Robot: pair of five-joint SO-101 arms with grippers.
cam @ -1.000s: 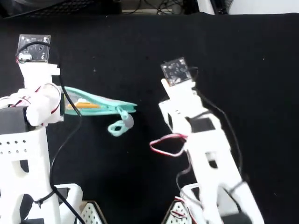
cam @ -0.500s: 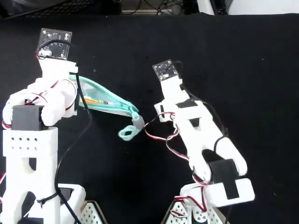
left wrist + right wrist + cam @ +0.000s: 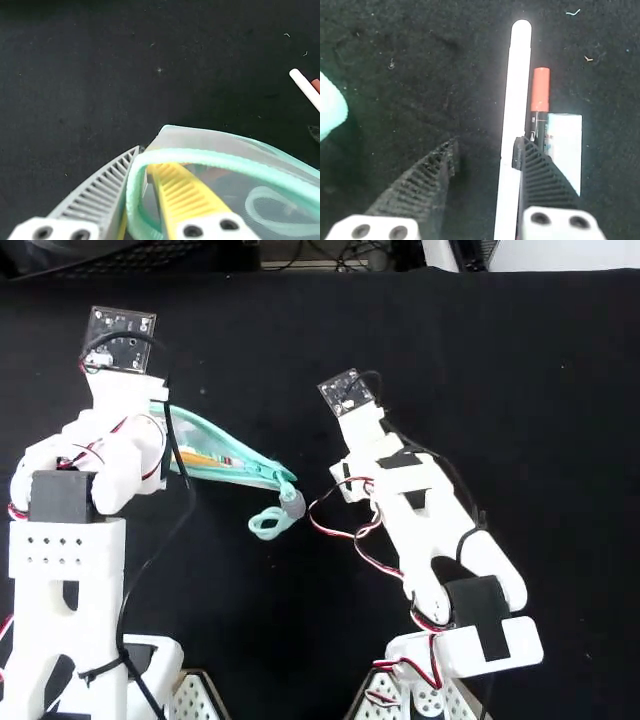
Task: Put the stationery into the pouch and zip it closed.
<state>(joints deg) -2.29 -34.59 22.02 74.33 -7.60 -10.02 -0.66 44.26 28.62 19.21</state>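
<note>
At 9 o'clock on the black table [image 3: 520, 390], the left gripper [image 3: 142, 197] clenches the rim of the mint-green mesh pouch [image 3: 228, 462], while at its 3 o'clock the right gripper [image 3: 485, 145] gapes over a white pen [image 3: 516, 90], red marker [image 3: 540, 90] and white eraser [image 3: 565, 145].

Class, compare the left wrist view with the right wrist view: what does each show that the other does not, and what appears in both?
Left wrist view, not the right: the left gripper clamped on the rim of the green mesh pouch, at its open mouth. Right wrist view, not the left: the open right gripper and a white block. Both: the white pen, the black table, part of the pouch, and probably the orange marker, a mere reddish sliver in the left wrist view.
</note>
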